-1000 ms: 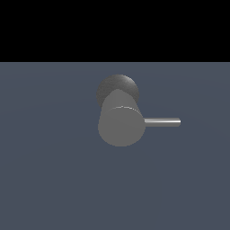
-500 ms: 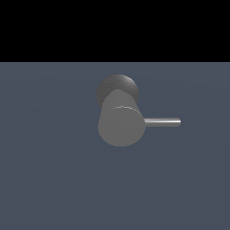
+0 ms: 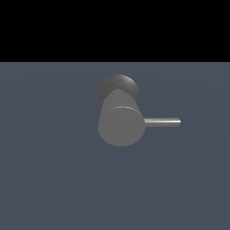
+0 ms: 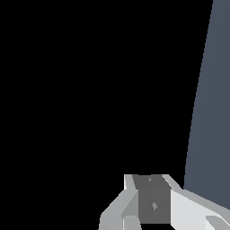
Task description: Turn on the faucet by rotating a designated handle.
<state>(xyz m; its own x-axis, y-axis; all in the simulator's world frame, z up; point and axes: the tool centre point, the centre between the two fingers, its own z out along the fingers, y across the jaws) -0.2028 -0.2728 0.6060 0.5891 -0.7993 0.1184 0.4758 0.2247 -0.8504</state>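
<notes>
Grey faucet [image 3: 120, 125] — handle [image 3: 162, 121] pointing to exterior view's right | outside wrist view | jaws' state — cannot tell

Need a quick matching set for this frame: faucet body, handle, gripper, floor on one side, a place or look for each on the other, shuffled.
Things:
1. faucet
2. handle
3. gripper
4. floor

Descriptions:
A. seen only in the wrist view
B. thin rod pointing to the exterior view's right
C. flat blue-grey surface
D. stubby matte grey cylinder, round face

Pairs: 1-D, 2-B, 3-A, 4-C
</notes>
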